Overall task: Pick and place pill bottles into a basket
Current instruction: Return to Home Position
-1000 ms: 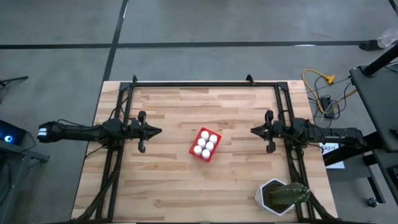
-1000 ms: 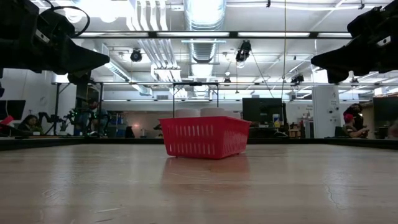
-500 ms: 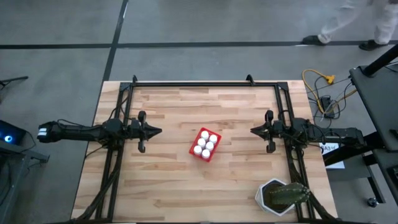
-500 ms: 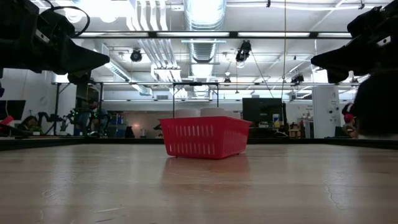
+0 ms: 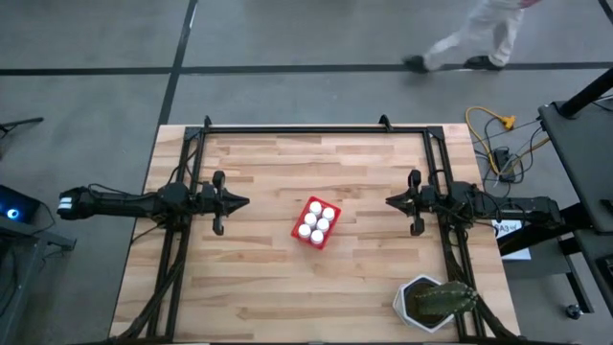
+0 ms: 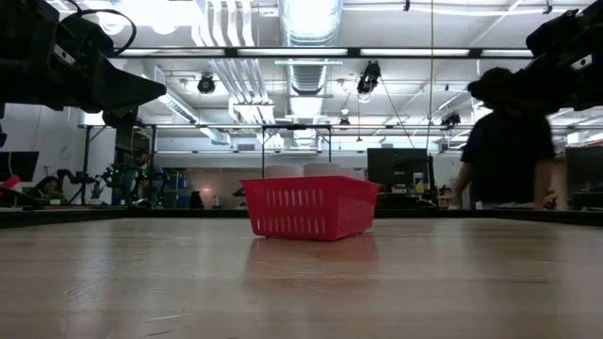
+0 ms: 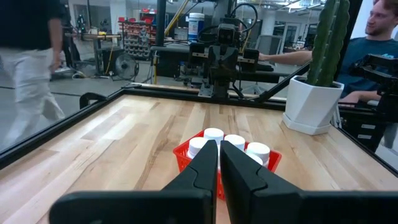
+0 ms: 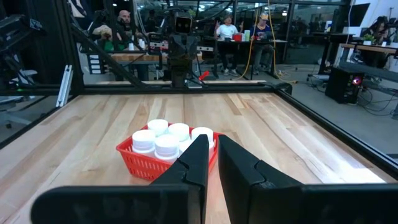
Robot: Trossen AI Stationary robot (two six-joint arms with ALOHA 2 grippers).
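Note:
The red basket (image 5: 316, 222) stands on the wooden table near its middle, with several white pill bottles (image 5: 315, 220) upright inside it, caps up. It also shows in the low view as the basket (image 6: 312, 207), in the left wrist view as the basket (image 7: 273, 162) and in the right wrist view as the basket (image 8: 140, 163). My left gripper (image 5: 246, 201) hovers level, left of the basket, shut and with nothing in it. My right gripper (image 5: 388, 201) hovers level on the basket's right, shut, holding nothing. Both point at the basket from a distance.
A white pot with a green cactus (image 5: 436, 302) stands at the table's near right corner. Black frame rails (image 5: 316, 129) run along the far edge and both sides. A person (image 5: 474, 38) walks on the floor beyond the far edge. Bare wood lies all around the basket.
Both arms and the basket have kept still. A person has walked along the floor beyond the table's far edge, from the right toward the left.

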